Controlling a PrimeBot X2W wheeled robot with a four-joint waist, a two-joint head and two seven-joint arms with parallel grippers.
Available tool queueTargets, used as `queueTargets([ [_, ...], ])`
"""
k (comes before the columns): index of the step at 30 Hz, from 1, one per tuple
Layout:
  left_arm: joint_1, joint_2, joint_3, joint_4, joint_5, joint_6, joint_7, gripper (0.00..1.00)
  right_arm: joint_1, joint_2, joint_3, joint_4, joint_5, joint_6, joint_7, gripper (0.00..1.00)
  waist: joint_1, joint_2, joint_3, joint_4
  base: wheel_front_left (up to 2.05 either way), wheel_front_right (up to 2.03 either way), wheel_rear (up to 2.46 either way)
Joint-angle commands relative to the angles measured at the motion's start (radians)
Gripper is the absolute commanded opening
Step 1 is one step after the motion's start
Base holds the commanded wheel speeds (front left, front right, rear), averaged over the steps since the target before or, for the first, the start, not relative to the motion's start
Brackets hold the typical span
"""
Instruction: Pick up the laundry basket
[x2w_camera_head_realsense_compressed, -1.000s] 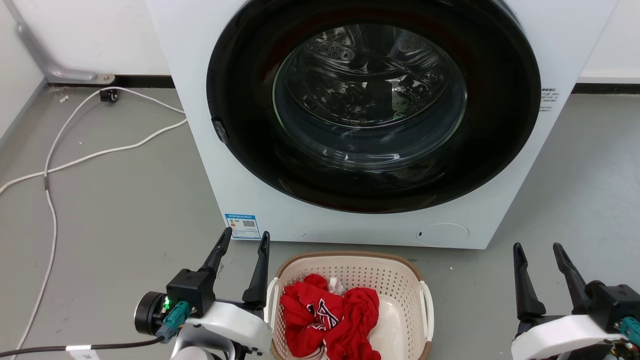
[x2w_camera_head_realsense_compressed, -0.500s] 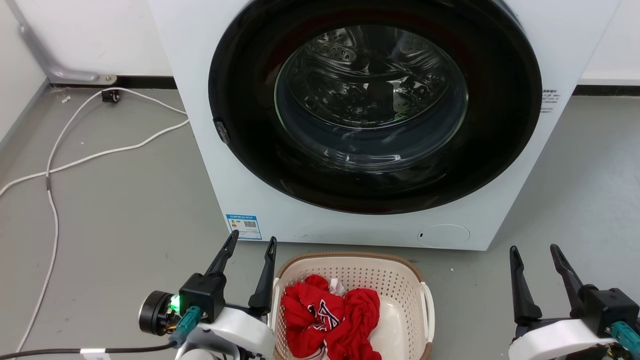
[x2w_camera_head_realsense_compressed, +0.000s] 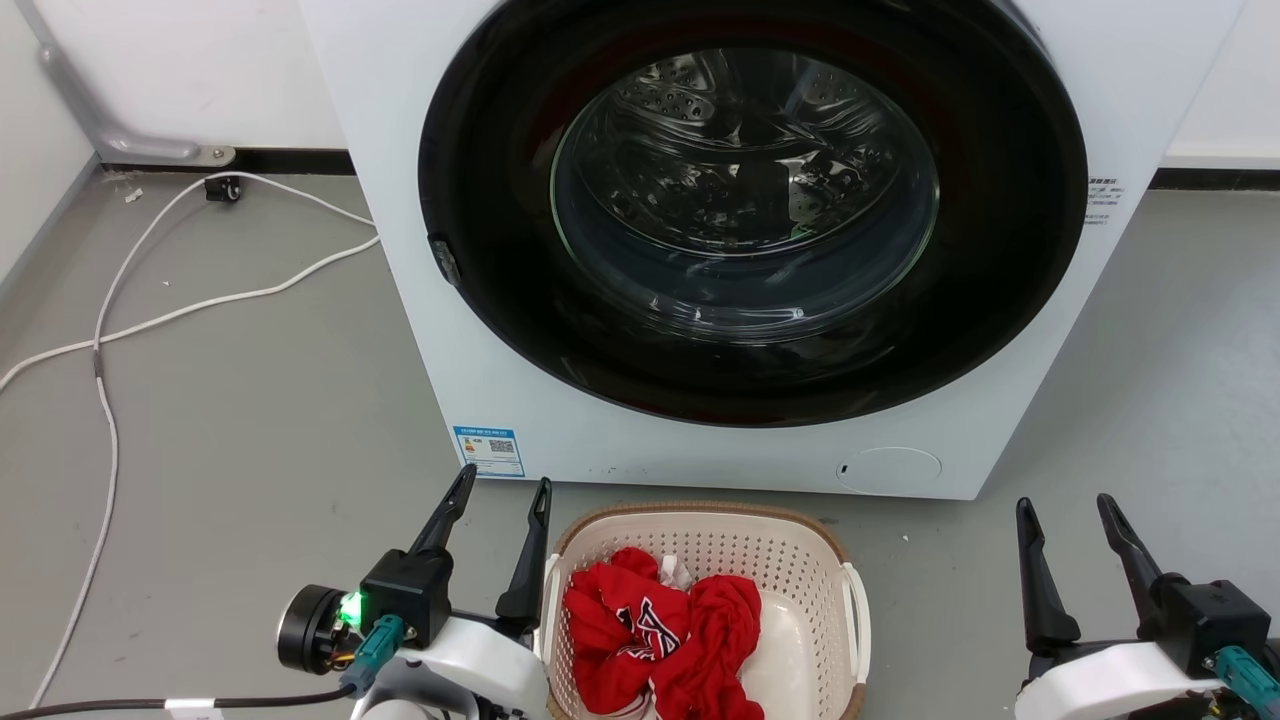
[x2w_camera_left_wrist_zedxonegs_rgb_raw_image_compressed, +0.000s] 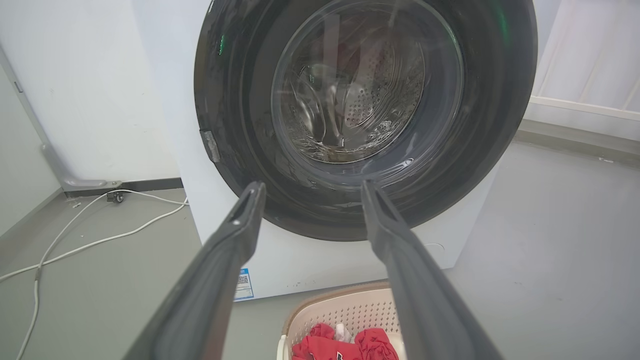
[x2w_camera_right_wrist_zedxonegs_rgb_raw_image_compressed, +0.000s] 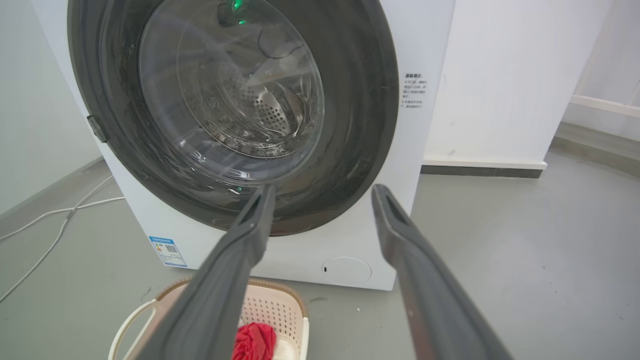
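One laundry basket (x2w_camera_head_realsense_compressed: 700, 510) stands on the grey floor (x2w_camera_head_realsense_compressed: 250, 420) just in front of the washing machine (x2w_camera_head_realsense_compressed: 600, 445), at the bottom middle of the head view. Red clothing (x2w_camera_head_realsense_compressed: 650, 640) is heaped in its left part. Nothing grips the basket yet.

The left tool (x2w_camera_head_realsense_compressed: 505, 480), fingers spread and empty, sits just beside the left handle (x2w_camera_head_realsense_compressed: 546, 600). Over the past second it slid inward from slightly further out, then all but stopped. The right tool (x2w_camera_head_realsense_compressed: 1062, 502), likewise spread and empty, has crept a little inward but remains well apart from the right handle (x2w_camera_head_realsense_compressed: 862, 620).

I judge this to be the approach, not the grasp. The left side looks nearly lined up, while the right arm likely has most of its closing-in left before any lift.
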Motion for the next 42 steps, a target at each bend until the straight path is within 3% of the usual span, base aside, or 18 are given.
queueTargets([
  [1, -0.001, -0.001, 0.002, 0.002, -0.002, 0.0, -0.003, 1.0, -0.008, -0.002, 0.0, 0.002, 0.0, 0.0, -0.006, 1.0, 0.0, 0.0, 0.0, 0.0, 0.0, 0.0, 0.0],
  [17, -0.021, -0.005, 0.014, 0.021, 0.002, 0.006, -0.003, 1.0, -0.029, -0.002, -0.008, 0.017, 0.023, 0.0, -0.007, 1.0, 0.0, 0.0, 0.019, 0.001, 0.0, 0.0, 0.0],
  [28, -0.166, -0.005, 0.034, 0.103, -0.024, -0.008, -0.003, 1.0, -0.153, -0.002, -0.005, 0.081, 0.032, 0.0, -0.008, 1.0, 0.0, 0.0, 0.184, -0.023, 0.0, 0.0, 0.0],
  [42, -0.394, 0.045, 0.038, 0.435, -0.08, -0.033, -0.003, 1.0, -0.387, -0.001, 0.094, 0.422, 0.076, 0.0, -0.01, 1.0, 0.0, 0.0, 0.439, -0.057, 0.0, 0.0, 0.0],
])
